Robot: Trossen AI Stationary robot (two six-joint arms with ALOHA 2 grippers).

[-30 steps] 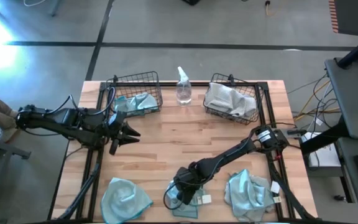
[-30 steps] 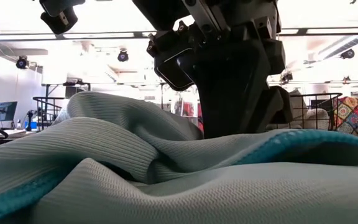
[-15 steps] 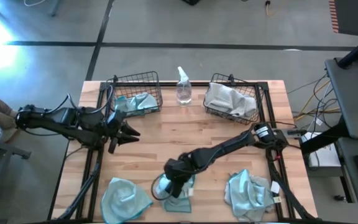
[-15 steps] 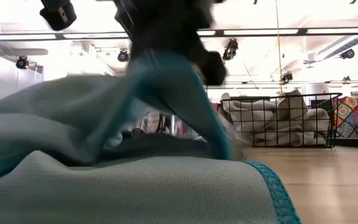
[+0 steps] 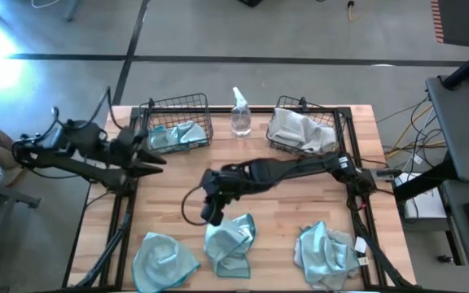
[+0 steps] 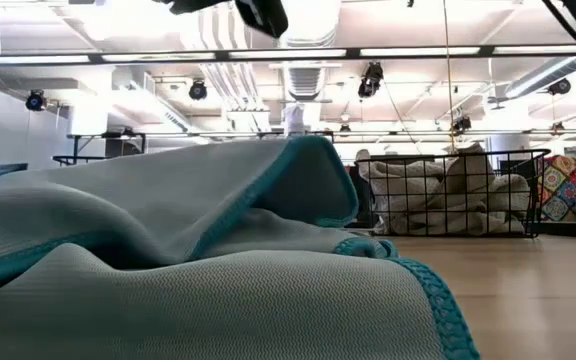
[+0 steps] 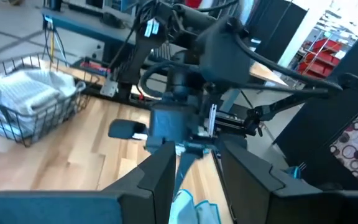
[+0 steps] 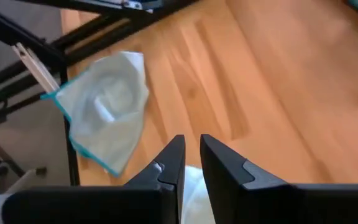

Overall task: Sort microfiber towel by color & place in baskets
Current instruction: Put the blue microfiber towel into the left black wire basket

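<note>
We see a table with two baskets at the back and three cloths along the front.

The spray bottle [image 5: 240,114] stands between the left basket [image 5: 176,122] and the right basket [image 5: 304,126], each holding cloth. Along the table's [image 5: 300,203] front edge lie a left cloth [image 5: 164,260], a middle cloth [image 5: 230,242] and a right cloth [image 5: 322,252], well apart.

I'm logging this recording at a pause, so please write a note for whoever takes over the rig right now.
Left claw: open, empty, hanging beside the left basket.
Right claw: raised over mid-table, just above the middle towel; no clear sign that it holds it.
Done: one teal towel is in the left basket; grey-white towels are in the right basket.
Left: three teal towels lie along the near edge, the left towel, the middle towel and the right towel. By colour, all go in the left basket.
A spray bottle stands between the baskets.
</note>
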